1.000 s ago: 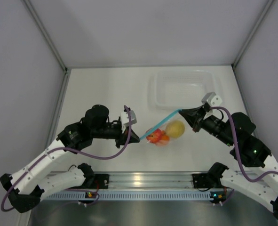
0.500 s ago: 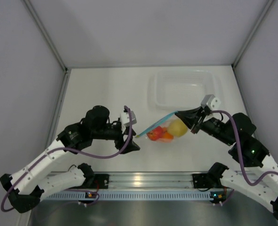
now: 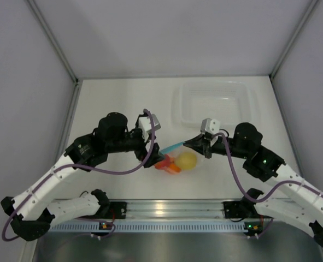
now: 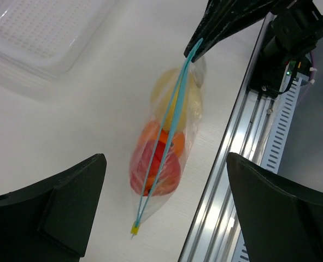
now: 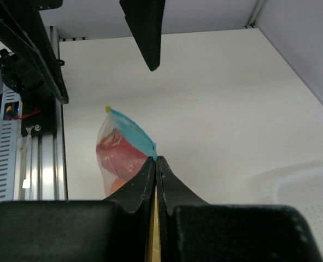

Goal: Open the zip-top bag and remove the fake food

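The zip-top bag [image 3: 173, 159] is a small clear pouch with a light blue zip strip [image 4: 169, 128]. My right gripper [image 3: 189, 143] is shut on one end of that strip [image 5: 148, 146], and the pouch sags below it. The fake food is inside: a red fruit [image 4: 160, 173], an orange one [image 4: 153, 136] and a yellow one [image 4: 178, 98]. My left gripper [image 3: 153, 155] stands open just left of the bag's free end, touching nothing. In the left wrist view the bag lies ahead, between the wide-apart fingers [image 4: 57, 202]. The strip's two lips are slightly parted.
A clear rigid tray [image 3: 215, 102] stands at the back right of the white table [image 3: 112, 103]. The aluminium rail [image 3: 166, 208] with the arm bases runs along the near edge. Grey walls close in the left, right and back.
My left gripper has opened and let go of the strip's end. My right gripper has carried the bag leftward and toward the near edge.
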